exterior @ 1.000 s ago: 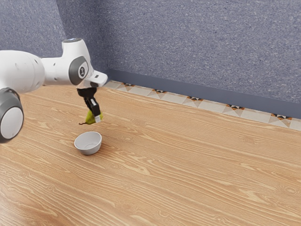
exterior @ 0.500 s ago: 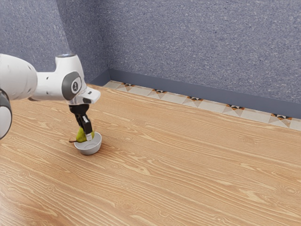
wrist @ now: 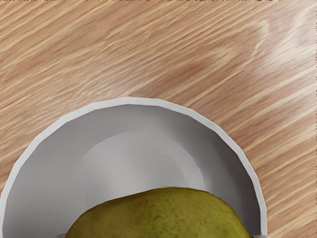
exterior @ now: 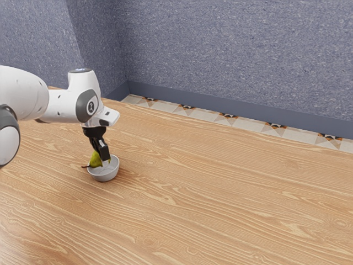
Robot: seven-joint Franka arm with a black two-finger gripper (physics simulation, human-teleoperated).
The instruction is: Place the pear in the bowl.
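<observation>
Rising beyond the far edge of the table, the speckled wall (exterior: pixel 237 49) is closing off the scene. The wooden table (exterior: pixel 220 193) is spreading from far to near and running on toward the exterior view's right. From the exterior view's left, my white arm (exterior: pixel 59 105) is reaching in and bending down over the bowl (exterior: pixel 105 175), which is standing upright on the wood toward the exterior view's left. My black gripper (exterior: pixel 102 159) is pointing down into the bowl's mouth and pinching the pear (exterior: pixel 95 160), a fingertip (wrist: pixel 260 236) showing against its flank and another pressing the opposite side. The pear is sitting partly within the rim; whether its underside is touching the bowl's floor, I cannot tell. Its thin stem (exterior: pixel 85 166) is poking out over the rim toward the exterior view's left.

I am judging that the placing step is in hand and the task is nearing its end, with the release remaining. The next move is calling for settling the pear against the bowl's floor, spreading the fingers gently, then lifting straight up. With the stem end leaning over the rim, a hasty release could be rolling the pear outward or tipping the bowl.
</observation>
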